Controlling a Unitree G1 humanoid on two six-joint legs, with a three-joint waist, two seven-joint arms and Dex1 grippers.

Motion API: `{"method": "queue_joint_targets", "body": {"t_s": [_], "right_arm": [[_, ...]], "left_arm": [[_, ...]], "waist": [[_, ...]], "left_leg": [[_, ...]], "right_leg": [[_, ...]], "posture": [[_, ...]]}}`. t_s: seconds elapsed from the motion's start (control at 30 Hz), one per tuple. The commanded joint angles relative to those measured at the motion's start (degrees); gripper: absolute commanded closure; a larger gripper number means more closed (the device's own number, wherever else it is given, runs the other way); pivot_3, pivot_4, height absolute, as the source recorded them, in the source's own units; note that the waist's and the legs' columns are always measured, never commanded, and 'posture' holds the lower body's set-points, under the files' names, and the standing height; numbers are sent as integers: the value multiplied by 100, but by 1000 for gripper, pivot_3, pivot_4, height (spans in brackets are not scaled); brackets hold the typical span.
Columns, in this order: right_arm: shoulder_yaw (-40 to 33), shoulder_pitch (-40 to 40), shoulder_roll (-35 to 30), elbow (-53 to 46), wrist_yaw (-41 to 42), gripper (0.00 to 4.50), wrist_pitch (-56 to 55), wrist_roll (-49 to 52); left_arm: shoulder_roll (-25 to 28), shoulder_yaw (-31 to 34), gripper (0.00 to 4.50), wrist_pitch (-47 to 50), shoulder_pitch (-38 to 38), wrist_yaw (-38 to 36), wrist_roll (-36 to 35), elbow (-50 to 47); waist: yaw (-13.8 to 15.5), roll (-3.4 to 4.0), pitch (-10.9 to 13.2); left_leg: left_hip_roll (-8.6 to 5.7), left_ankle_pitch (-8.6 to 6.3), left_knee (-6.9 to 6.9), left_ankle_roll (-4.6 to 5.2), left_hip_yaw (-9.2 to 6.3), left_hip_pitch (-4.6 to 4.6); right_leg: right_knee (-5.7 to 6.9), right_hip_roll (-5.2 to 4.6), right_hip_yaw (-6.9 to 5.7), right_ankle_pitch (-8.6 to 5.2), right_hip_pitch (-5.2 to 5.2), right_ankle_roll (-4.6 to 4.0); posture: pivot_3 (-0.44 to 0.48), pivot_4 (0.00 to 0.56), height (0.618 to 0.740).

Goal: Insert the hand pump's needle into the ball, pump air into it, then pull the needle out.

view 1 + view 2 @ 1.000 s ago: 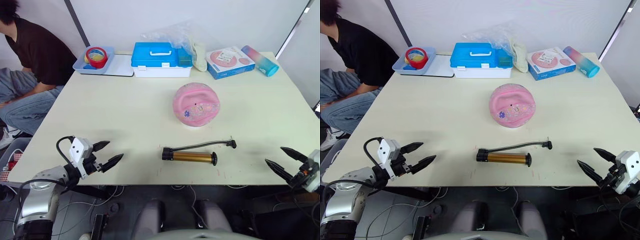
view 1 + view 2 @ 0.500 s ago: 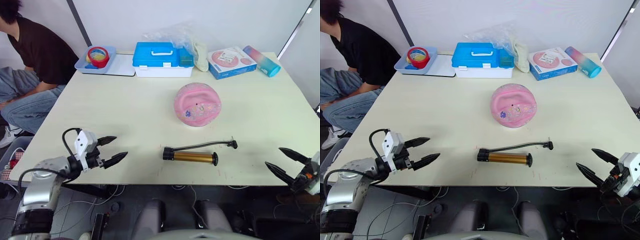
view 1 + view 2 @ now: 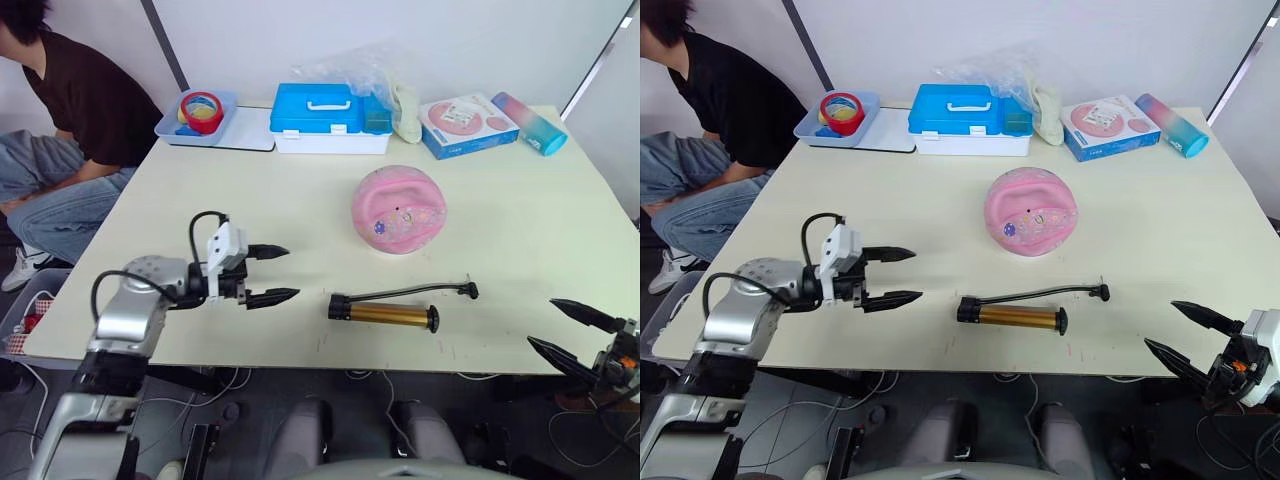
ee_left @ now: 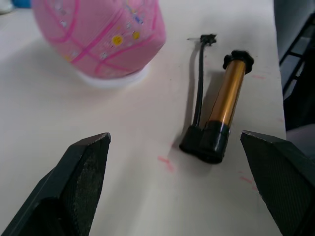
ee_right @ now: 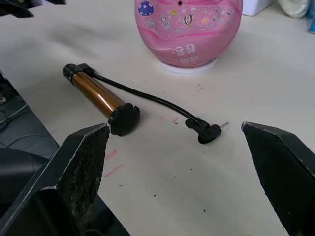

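Two hands, both spread wide and holding nothing. My left hand [image 3: 265, 272] hovers low over the tabletop [image 3: 250, 190], just left of the hand pump [image 3: 383, 313], fingers pointing at its near black cap. My right hand [image 3: 570, 331] hangs off the near right edge. The pump lies flat along the near edge, its hose arcing right to the needle [image 5: 224, 124], which sits well short of the ball [image 3: 398, 208]; the ball rests on a white ring farther in.

Best, I judge, to close the left on the bronze barrel and bring the right in for the hose fitting, gripping behind the pin, not on it.

Room is generous: bare tabletop between pump and ball. The blue case [image 3: 331, 116], tape tray [image 3: 200, 112] and boxes crowd the far edge; a person sits far left.
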Motion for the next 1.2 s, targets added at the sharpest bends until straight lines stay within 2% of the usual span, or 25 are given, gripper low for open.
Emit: {"method": "queue_joint_targets", "body": {"t_s": [0.03,0.23,0.47,0.5,0.53,0.57,0.6,0.63,0.67,0.87,1.03,1.2], "right_arm": [[-239,0,-58,-204,66,13,-25,115],[-264,-79,-80,-329,37,13,14,163],[-271,-80,-71,-476,-45,13,63,155],[-280,-58,-66,-502,-52,0,68,159],[-289,-40,-62,-521,-57,0,73,164],[-299,-22,-60,-539,-59,0,80,169],[-309,-4,-57,-556,-62,0,87,176],[-315,7,-55,-567,-65,0,93,181],[-328,23,-49,-577,-72,0,94,186],[-414,132,18,-622,-108,0,77,196],[-448,180,51,-576,-131,0,14,140],[-482,195,57,-483,-108,0,-62,102]], "left_arm": [[-211,-403,0,10,-538,-215,149,43],[-754,-986,0,274,-1263,-61,488,211],[-1343,-1595,0,542,-1753,0,838,276],[-1453,-1665,517,597,-1837,47,893,333],[-1535,-1719,730,637,-1904,80,943,381],[-1612,-1797,1157,662,-1980,86,1003,431],[-1715,-1858,1939,697,-2059,129,1066,498],[-1780,-1896,1939,720,-2110,155,1105,544],[-1877,-1964,2381,797,-2185,181,1153,612],[-2471,-2425,2381,1262,-2612,375,1524,977],[-2711,-2860,2381,814,-2827,612,2130,1557],[-3190,-3001,2381,575,-2984,995,2506,2189]], "waist": [[-8,0,0],[-17,-2,1],[-16,-3,1],[-14,-3,1],[-12,-3,1],[-5,-4,2],[-8,-3,2],[-11,-3,2],[-11,-4,2],[-9,-6,3],[-21,-5,4],[-5,-8,5]], "left_leg": [[-5,0,1,0,2,0],[-8,0,2,0,-1,3],[-8,0,5,1,-4,1],[-8,0,5,1,-5,1],[-9,0,5,1,-5,1],[-8,0,6,1,-6,1],[-9,1,8,1,-8,0],[-9,1,8,1,-8,0],[-8,0,8,1,-7,0],[-10,0,10,1,-9,-1],[-8,0,9,1,-12,1],[-9,0,13,2,-11,-2]], "right_leg": [[0,1,2,1,1,1],[0,18,7,0,5,1],[1,24,11,-1,7,1],[1,24,12,-1,6,1],[1,24,12,-1,6,1],[1,25,12,-1,7,2],[1,26,12,-1,7,3],[1,26,12,-2,7,3],[1,27,14,-2,8,4],[1,27,15,-7,9,12],[1,34,19,-7,7,10],[1,34,22,-7,8,11]], "posture": [[0,150,740],[0,150,740],[0,150,740],[0,150,740],[0,150,740],[0,150,740],[0,150,740],[0,150,740],[0,150,740],[0,150,740],[0,150,740],[0,150,740]]}}
